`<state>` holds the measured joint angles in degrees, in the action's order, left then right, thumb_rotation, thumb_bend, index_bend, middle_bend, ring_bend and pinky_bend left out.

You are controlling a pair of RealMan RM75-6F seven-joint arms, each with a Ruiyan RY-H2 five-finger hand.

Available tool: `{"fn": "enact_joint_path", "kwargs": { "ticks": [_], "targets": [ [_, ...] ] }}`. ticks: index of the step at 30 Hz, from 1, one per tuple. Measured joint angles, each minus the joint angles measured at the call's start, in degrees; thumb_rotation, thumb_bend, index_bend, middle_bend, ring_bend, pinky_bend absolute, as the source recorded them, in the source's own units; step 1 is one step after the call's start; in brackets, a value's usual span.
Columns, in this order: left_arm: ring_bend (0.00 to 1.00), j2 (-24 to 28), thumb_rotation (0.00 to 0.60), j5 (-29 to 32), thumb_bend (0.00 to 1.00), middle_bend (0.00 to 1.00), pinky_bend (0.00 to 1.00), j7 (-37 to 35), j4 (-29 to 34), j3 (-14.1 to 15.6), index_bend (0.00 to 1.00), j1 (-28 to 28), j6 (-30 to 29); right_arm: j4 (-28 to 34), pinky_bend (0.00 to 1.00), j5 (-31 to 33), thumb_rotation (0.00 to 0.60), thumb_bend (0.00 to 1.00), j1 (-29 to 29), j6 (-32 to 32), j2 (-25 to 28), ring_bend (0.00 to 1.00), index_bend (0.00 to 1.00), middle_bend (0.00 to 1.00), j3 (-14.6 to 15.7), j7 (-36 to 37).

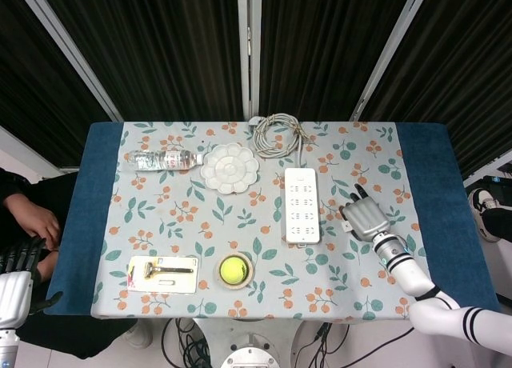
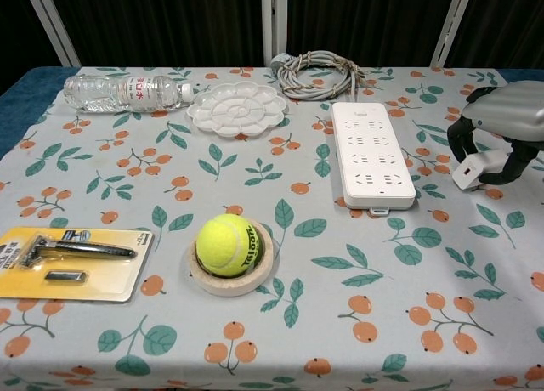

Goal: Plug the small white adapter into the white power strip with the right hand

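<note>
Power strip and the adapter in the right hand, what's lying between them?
Nothing: in the chest view only bare tablecloth separates the power strip from the small white adapter, which the right hand holds.

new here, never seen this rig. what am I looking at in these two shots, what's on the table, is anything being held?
It is a two-armed robot with humanlike hands, driven remotely. The head view looks straight down on the table; the chest view looks across it from the robot's front.

On the leaf-print tablecloth lie a water bottle, paint palette, coiled cable, white power strip, packaged razor and a tennis ball in a ring.

The right hand curls over the small white adapter beside the strip; whether it grips it is unclear. The left hand hangs off the table, holding nothing.
</note>
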<state>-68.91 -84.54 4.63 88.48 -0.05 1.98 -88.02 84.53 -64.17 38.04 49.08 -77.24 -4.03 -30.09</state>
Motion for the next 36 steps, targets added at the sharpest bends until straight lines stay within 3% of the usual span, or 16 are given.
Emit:
{"fn": "enact_joint_path", "kwargs": {
  "ticks": [5,14,22,30,36],
  "targets": [
    [0.0,0.0,0.6,-0.2,0.08,0.0,0.0,0.3,0.2,-0.1,0.06,-0.2,0.1,0.8,0.0,-0.6,0.6,0.25,-1.4,1.3,0.3,0.21,0.64,0.52,-1.9,10.4],
    [0.0,0.4,0.6,-0.5,0.08,0.0,0.0,1.1,1.0,-0.2,0.06,-0.7,0.5,-0.4,0.0,-0.8,0.6,0.27,-4.3,-1.9,-0.2,0.21,0.64,0.52,-5.8,40.4],
    [0.0,0.5,0.6,-0.4,0.08,0.0,0.0,1.3,1.4,-0.1,0.06,-0.6,0.6,-9.2,0.0,-6.2,0.6,0.28,-5.4,-7.4,-4.1,0.21,0.64,0.51,-7.7,64.1],
    [0.0,0.5,0.6,-0.3,0.08,0.0,0.0,1.0,1.2,0.0,0.06,-0.5,0.5,-16.2,0.0,-13.7,0.6,0.28,-4.8,-8.2,-7.6,0.21,0.64,0.5,-6.9,75.0],
    [0.0,0.5,0.6,-0.4,0.08,0.0,0.0,0.4,0.9,0.1,0.06,-0.3,0.4,-19.3,0.0,-17.4,0.6,0.28,-4.2,-7.2,-8.2,0.19,0.63,0.46,-4.5,78.5]
  ]
}}
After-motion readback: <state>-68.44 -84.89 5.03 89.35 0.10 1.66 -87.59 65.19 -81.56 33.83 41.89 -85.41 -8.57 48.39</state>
